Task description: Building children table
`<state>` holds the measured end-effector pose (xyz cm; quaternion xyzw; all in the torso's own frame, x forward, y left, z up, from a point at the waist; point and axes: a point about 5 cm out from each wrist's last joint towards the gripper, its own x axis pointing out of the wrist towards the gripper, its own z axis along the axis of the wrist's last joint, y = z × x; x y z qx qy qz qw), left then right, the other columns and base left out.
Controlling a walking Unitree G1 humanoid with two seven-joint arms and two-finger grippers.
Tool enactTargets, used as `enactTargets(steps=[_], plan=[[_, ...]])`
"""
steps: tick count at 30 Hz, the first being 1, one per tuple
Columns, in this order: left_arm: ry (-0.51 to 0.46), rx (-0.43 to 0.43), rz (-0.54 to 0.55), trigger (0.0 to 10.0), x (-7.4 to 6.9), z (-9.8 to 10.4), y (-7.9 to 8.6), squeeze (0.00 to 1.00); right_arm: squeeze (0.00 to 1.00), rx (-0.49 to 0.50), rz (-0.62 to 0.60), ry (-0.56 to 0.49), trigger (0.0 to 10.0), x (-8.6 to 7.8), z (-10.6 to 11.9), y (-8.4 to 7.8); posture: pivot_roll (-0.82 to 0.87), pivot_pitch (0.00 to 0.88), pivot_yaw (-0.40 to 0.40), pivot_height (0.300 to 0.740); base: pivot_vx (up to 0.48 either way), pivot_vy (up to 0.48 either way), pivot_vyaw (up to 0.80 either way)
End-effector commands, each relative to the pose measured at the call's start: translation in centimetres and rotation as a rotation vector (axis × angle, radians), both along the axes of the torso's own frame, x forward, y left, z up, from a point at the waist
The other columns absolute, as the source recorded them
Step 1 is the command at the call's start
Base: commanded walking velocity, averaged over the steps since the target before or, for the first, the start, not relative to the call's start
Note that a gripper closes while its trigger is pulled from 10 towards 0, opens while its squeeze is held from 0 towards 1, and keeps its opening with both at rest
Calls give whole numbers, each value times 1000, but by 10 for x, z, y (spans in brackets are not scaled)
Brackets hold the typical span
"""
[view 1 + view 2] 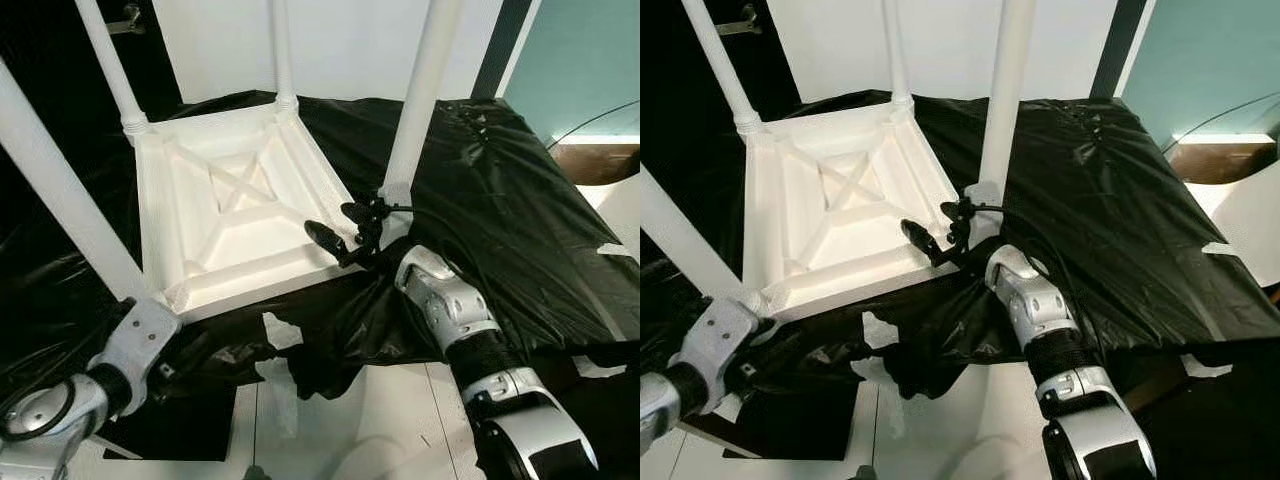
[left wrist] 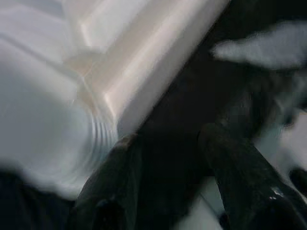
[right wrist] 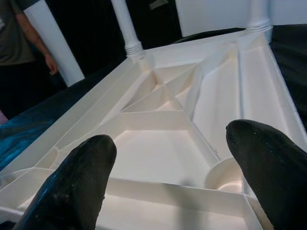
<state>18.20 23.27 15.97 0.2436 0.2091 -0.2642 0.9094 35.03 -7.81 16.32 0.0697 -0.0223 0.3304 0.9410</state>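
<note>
White upturned table [image 1: 240,215] on black sheet [image 1: 500,200], right gripper [image 1: 345,232] spread at its near rim, left gripper [image 2: 168,187] parted beside corner leg [image 1: 55,185]

My right arm [image 1: 470,320] is built of rounded silver-white shells with dark seams between them. Below the wrist shell I see a ribbed black collar, then a wider white segment edged in glossy black. A thin black cable [image 1: 440,235] loops from the wrist along the arm. The right gripper [image 1: 345,232] is black, with small dark knobs and brackets at its base, and its fingers [image 3: 79,182] are long, rounded and matte, slightly scuffed. My left arm [image 1: 95,375] has a grey-silver bracket with small round screw holes and a black ring at the joint. The left gripper [image 2: 172,191] fingers [image 2: 242,182] look glossy black.
</note>
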Motion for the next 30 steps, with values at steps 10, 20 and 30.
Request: enactTargets(steps=[10, 20, 30], plan=[[-133, 22, 193, 10000, 5, 33, 49, 0, 0, -49, -188, 2, 10000, 15, -6, -50, 155, 13, -11, 740, 0, 0, 0], [-342, -93, 342, 10000, 43, 47, 62, 0, 0, -102, -202, 12, 10000, 11, -18, -63, 133, 4, -14, 740, 0, 0, 0], [-480, -294, 375, 10000, 102, 42, 40, 0, 0, -143, -105, 12, 10000, -8, -32, -46, 80, 3, -16, 740, 0, 0, 0]])
